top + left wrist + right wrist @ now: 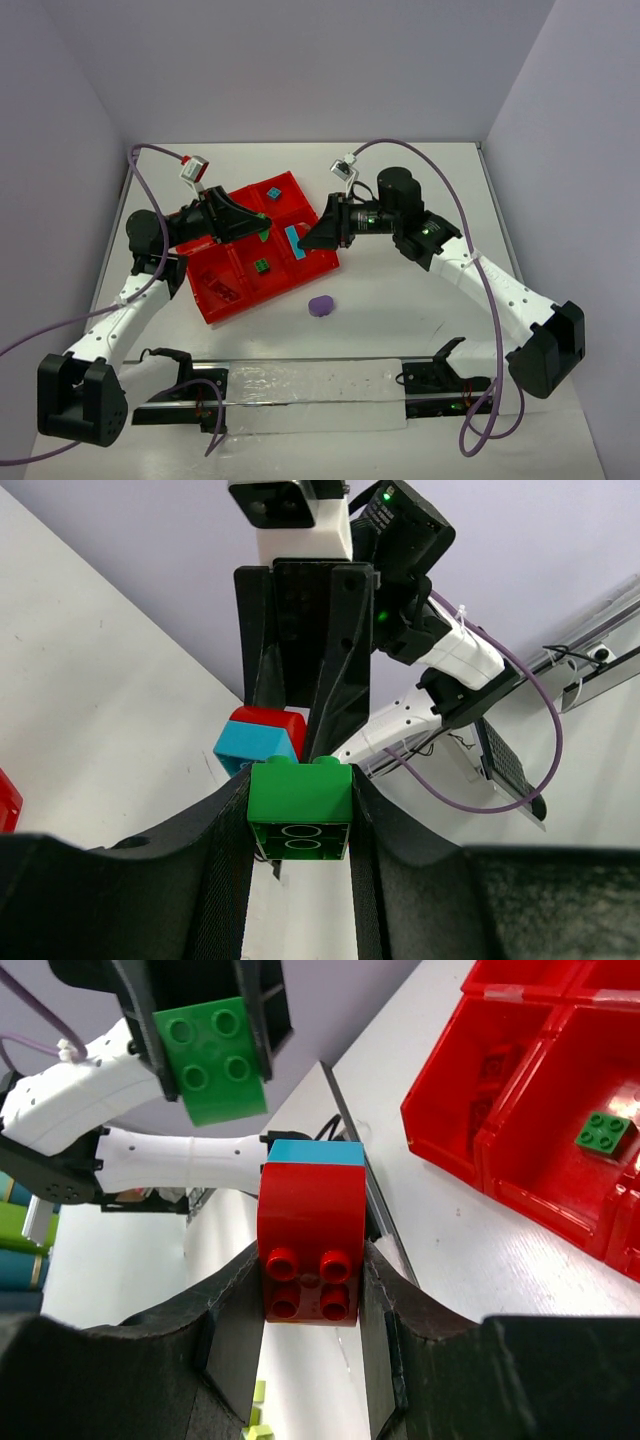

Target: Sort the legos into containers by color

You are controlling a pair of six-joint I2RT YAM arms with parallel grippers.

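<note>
My left gripper [264, 230] is shut on a green lego [300, 808] and holds it above the red tray [215, 310]. My right gripper [303, 240] faces it, shut on a red lego [310, 1250] with a teal lego [318, 1152] stuck to its far end. The two grippers are close together but apart over the tray's right side. In the right wrist view the green lego [212, 1057] shows in the left fingers. Lying in the tray are a teal lego [274, 192], a green lego [262, 265] and red legos [225, 290]. A purple lego [321, 305] lies on the table.
The tray [470, 1125] sits tilted at the table's centre left. A clear plastic strip [310, 390] with black brackets runs along the near edge. Walls close in the table on the left, back and right.
</note>
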